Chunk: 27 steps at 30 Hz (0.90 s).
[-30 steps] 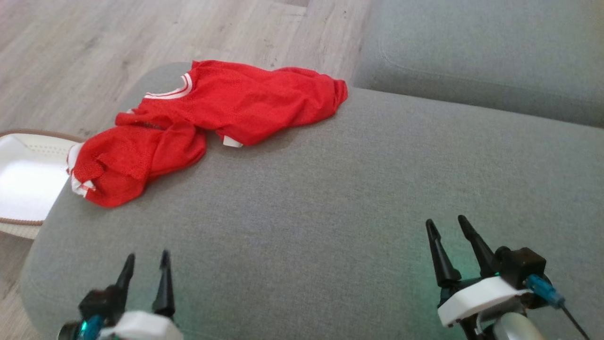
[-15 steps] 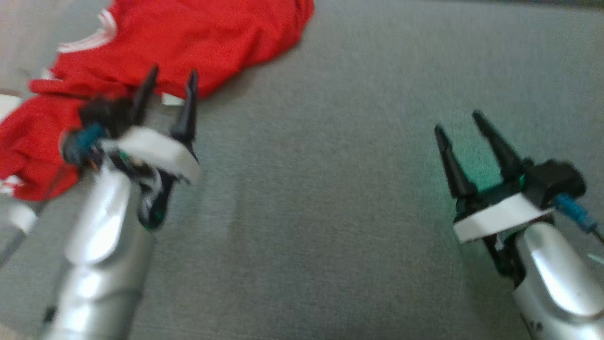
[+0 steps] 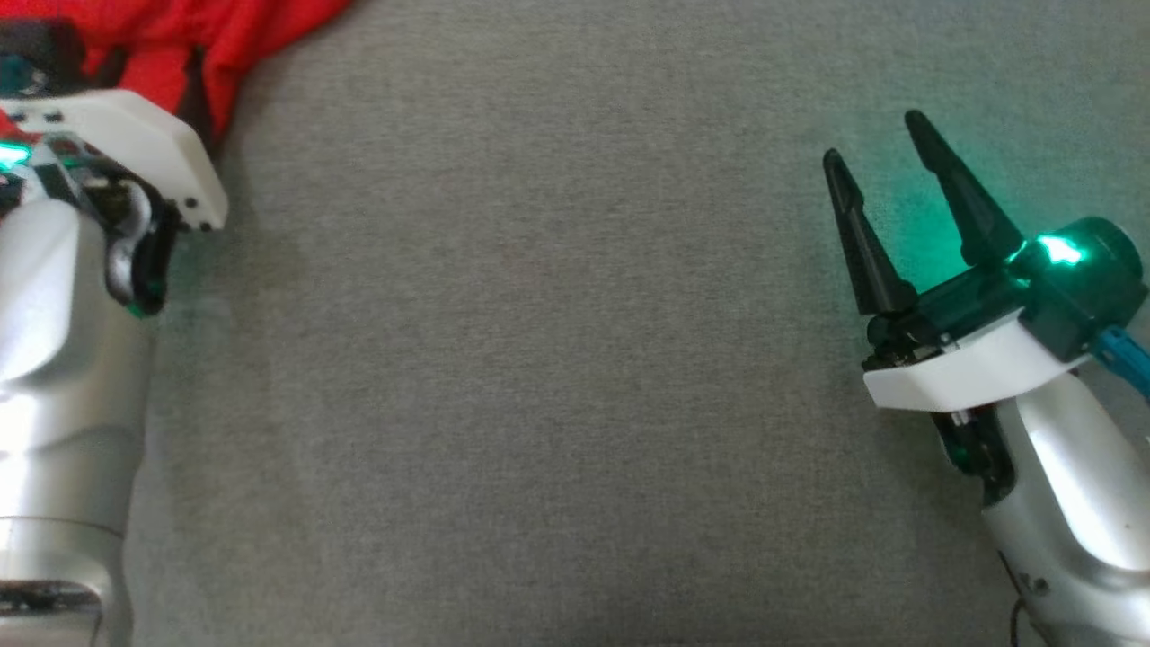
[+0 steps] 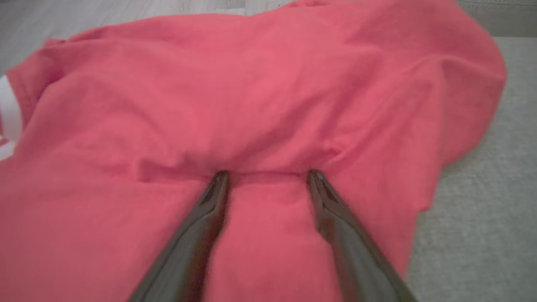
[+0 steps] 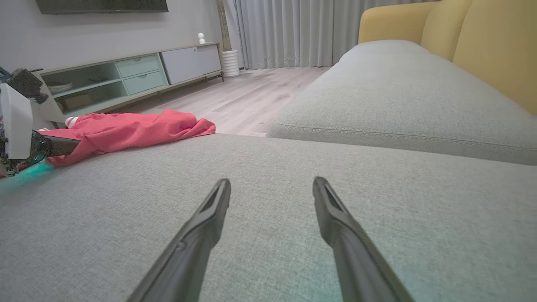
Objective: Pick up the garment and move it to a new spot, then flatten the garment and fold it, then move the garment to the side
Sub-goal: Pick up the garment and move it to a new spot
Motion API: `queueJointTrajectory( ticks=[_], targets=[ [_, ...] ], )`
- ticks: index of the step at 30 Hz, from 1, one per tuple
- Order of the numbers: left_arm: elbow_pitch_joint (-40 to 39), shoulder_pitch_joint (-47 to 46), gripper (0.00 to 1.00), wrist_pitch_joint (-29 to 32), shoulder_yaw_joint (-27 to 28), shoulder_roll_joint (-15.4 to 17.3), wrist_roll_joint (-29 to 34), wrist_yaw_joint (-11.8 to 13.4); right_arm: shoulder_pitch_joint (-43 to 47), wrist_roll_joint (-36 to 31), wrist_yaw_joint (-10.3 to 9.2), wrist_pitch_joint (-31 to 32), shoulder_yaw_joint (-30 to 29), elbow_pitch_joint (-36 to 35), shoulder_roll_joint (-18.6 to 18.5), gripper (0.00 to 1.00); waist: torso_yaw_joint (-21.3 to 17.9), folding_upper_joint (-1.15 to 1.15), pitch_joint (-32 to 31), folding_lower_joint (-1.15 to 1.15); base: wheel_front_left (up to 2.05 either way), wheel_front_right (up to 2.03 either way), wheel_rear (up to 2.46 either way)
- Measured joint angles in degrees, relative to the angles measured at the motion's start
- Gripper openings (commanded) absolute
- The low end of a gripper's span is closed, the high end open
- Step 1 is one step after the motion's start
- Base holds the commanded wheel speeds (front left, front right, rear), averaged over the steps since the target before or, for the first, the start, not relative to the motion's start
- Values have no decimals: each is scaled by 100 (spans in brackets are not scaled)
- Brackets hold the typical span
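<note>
Grey sofa cushion holds the garment bunched at its far-left edge, my left claw spread apart with tips against the red cloth, right claw apart over bare cushion: pickup step, next I judge I must pinch a fold and lift.

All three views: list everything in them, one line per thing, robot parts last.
garment: one, red with white trim, crumpled at the near cushion's far left
near cushion: one, grey, under both grippers
far cushion: one, grey, beyond the near one
back cushions: two, yellow, along the far cushion
floor: one, pale wood, past the cushions
cabinet: one, pale green and grey, against the wall
curtains: one set, grey, at the room's far end
left gripper: one, dark fingers, open, tips at the garment
right gripper: one, dark fingers, open, over bare cushion
</note>
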Motion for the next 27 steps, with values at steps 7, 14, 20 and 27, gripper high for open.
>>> queueJointTrajectory(
  ticks=[7, 14, 20, 27],
  targets=[
    [172, -176, 0, 354, -29, 137, -34, -16, -12, 34, 0, -1, 44, -62, 7, 100, -183, 0, -49, -1, 0, 0, 0],
    [77, 169, 0, 290, -107, 141, -86, -118, 68, 42, 0, -1, 75, 85, 70, 100, -180, 0, -479, -1, 0, 0, 0],
    [-748, 487, 0, 260, -357, 149, -234, -221, 433, 89, 0, -1, 73, 250, 258, 100, -178, 0, -1064, -2, 0, 0, 0],
    [-2142, 1328, 0, 723, -813, 132, -700, -316, 796, 89, 0, -1, -11, 367, 374, 100, -191, 0, -1721, -2, 0, 0, 0]
  ],
)
